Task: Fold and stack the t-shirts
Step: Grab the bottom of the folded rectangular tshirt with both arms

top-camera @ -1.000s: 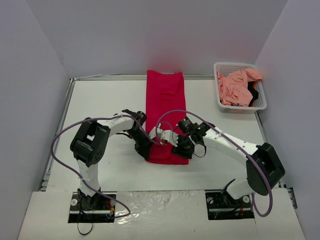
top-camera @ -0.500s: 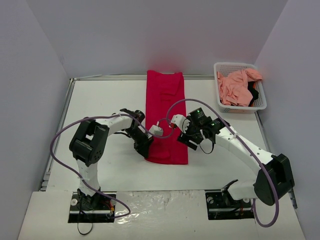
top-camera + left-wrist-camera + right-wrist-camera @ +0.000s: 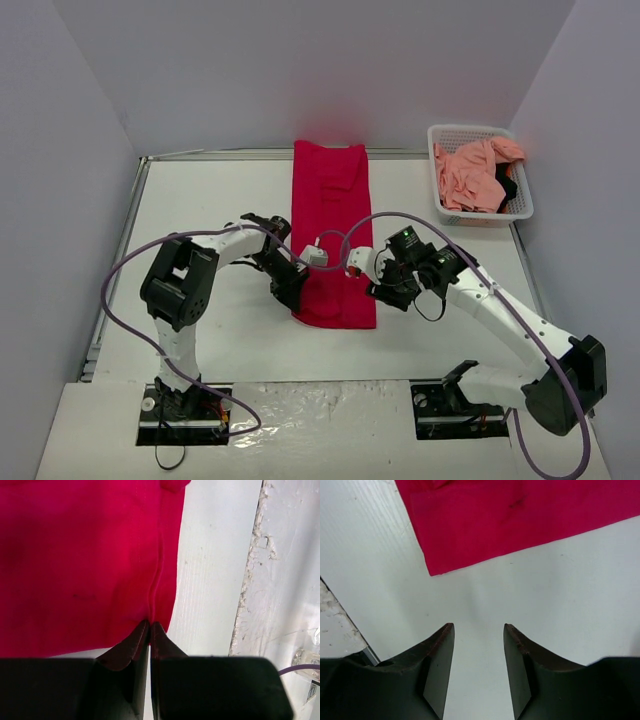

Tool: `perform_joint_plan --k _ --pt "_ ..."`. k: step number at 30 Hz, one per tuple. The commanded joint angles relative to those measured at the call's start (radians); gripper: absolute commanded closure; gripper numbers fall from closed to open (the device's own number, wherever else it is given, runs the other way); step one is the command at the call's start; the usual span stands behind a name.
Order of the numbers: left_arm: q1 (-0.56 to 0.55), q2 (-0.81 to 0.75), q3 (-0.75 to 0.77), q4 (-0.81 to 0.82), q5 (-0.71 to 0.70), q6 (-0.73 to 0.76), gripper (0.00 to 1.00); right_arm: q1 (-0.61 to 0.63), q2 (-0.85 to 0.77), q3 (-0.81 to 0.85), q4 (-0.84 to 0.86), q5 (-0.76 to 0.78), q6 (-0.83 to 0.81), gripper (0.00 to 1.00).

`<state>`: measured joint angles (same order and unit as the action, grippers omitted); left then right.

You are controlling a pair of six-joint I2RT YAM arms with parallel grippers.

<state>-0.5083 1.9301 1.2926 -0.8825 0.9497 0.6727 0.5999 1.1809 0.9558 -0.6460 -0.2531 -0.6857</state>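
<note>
The crimson red t-shirt (image 3: 331,230) lies folded into a long strip down the middle of the table. My left gripper (image 3: 293,291) is shut on its near left edge; the left wrist view shows the cloth (image 3: 90,560) pinched between the closed fingertips (image 3: 150,626). My right gripper (image 3: 384,291) is open and empty, over bare table just right of the shirt's near right corner (image 3: 432,570). The salmon pink t-shirt (image 3: 472,175) lies crumpled in the basket with a bit of black garment (image 3: 507,187).
The white lattice basket (image 3: 521,212) stands at the far right corner. A metal rail (image 3: 118,250) runs along the table's left edge. White walls close in the back and both sides.
My right gripper has let go of the shirt's near right corner, opened and drawn back to the right. The near end now lies flat. The left gripper has stayed put.
</note>
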Motion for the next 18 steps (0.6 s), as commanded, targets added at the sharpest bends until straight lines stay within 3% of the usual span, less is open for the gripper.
perform_joint_plan --k 1,10,18 --pt "0.016 0.009 0.050 -0.045 0.057 0.002 0.98 0.021 0.040 -0.015 -0.092 -0.020 -0.034 0.60" --pt "0.040 0.035 0.063 -0.084 0.090 0.028 0.98 0.116 0.213 -0.032 -0.058 -0.026 -0.057 0.64" --pt "0.042 0.021 0.053 -0.087 0.087 0.039 0.98 0.120 0.275 -0.031 0.006 -0.023 -0.035 0.47"
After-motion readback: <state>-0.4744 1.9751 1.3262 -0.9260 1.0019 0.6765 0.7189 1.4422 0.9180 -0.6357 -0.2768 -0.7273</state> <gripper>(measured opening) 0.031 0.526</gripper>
